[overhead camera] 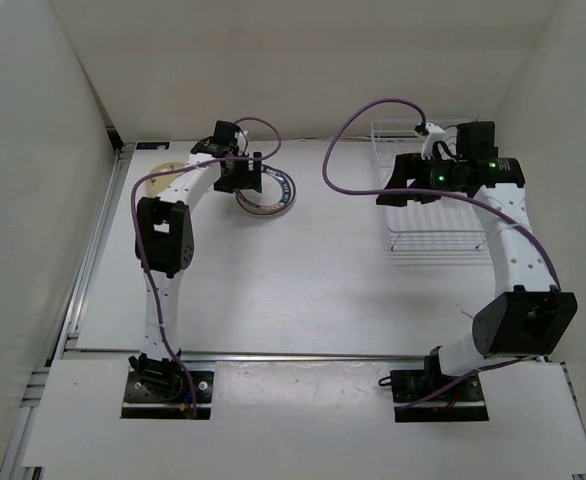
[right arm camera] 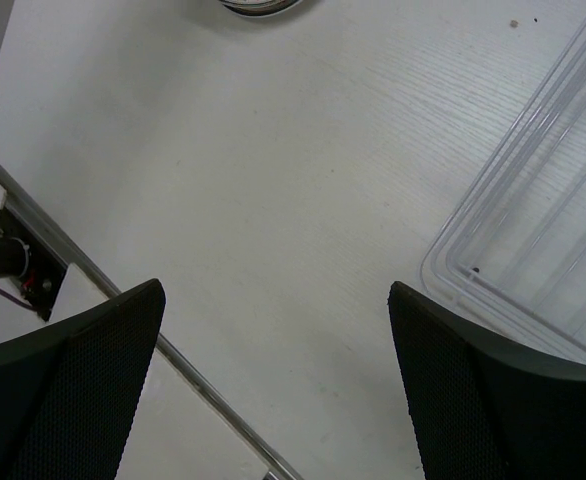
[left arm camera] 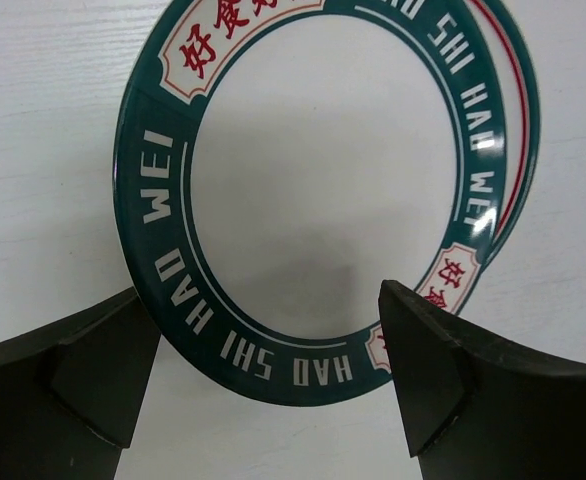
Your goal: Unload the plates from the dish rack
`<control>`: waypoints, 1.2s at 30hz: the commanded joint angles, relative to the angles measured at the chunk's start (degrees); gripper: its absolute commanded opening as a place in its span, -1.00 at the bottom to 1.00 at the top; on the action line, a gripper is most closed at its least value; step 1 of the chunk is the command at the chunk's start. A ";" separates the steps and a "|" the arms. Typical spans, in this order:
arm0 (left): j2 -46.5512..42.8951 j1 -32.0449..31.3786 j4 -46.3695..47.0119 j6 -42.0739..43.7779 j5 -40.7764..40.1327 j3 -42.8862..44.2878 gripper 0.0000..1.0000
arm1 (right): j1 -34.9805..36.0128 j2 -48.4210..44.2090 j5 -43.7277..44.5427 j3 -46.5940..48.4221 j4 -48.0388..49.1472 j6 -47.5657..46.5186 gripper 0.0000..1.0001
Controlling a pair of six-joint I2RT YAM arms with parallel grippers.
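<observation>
Overhead plus wrist close-ups (common table (overhead camera: 303, 290))

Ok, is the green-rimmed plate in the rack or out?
Out: the green-rimmed plate lies flat on the table, stacked on another plate, well left of the dish rack.

Plates (overhead camera: 278, 192) lie on the table (overhead camera: 303, 280) left of the dish rack (overhead camera: 435, 238).

A robot lab's test cell rather than a kitchen: plain white walls (overhead camera: 33, 200) box in a white table (overhead camera: 303, 290), an aluminium rail (overhead camera: 86, 255) lines its left edge, and two arms (overhead camera: 163, 240) trailing purple cables (overhead camera: 348, 130) are bolted to black base plates (overhead camera: 438, 392) at the near edge. Only the dish rack (overhead camera: 438, 240) and plates (overhead camera: 283, 192) are domestic.
</observation>
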 commanded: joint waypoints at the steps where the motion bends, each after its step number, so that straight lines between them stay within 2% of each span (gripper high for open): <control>1: -5.21 -0.92 -0.65 2.09 -4.46 -0.82 0.94 | -1.01 -1.37 -3.50 -0.11 2.12 1.07 0.91; 7: -4.68 -1.45 -0.65 1.56 -4.46 -4.34 0.94 | -2.06 -1.36 -4.12 0.42 2.12 1.08 0.91; 17: -3.35 -1.45 -0.65 1.03 -4.99 -3.82 0.94 | -3.21 -2.42 -4.04 -0.11 2.64 1.60 0.91; 20: -6.69 -1.45 -0.65 1.03 -4.99 -0.93 0.94 | -3.21 -2.42 7.61 -0.11 5.97 5.20 0.87; 21: -8.00 -1.45 -0.65 0.51 -6.47 0.04 0.94 | -3.21 -2.42 14.19 1.46 6.94 5.99 0.87; 22: -11.15 -1.45 0.13 0.50 -8.22 1.27 0.94 | -3.99 -1.20 26.00 2.25 7.73 6.00 0.87; 25: -16.52 -1.45 1.19 1.03 -8.24 3.12 0.96 | -7.50 3.27 32.79 6.73 8.88 4.78 0.87; 28: -20.39 -0.92 1.19 3.40 -0.53 4.36 0.98 | -9.62 7.76 36.03 10.77 9.49 3.02 0.83; 29: -21.37 -0.92 1.19 6.19 6.37 4.36 0.98 | -9.62 8.74 37.53 11.48 9.50 2.49 0.83; 33: -26.38 -0.92 -1.08 11.12 19.67 -0.20 0.98 | -11.38 13.74 40.79 14.91 10.64 0.99 0.83; 36: -29.28 -0.92 -2.24 12.98 21.64 -3.45 0.98 | -11.38 18.48 39.57 17.64 10.64 -1.20 0.83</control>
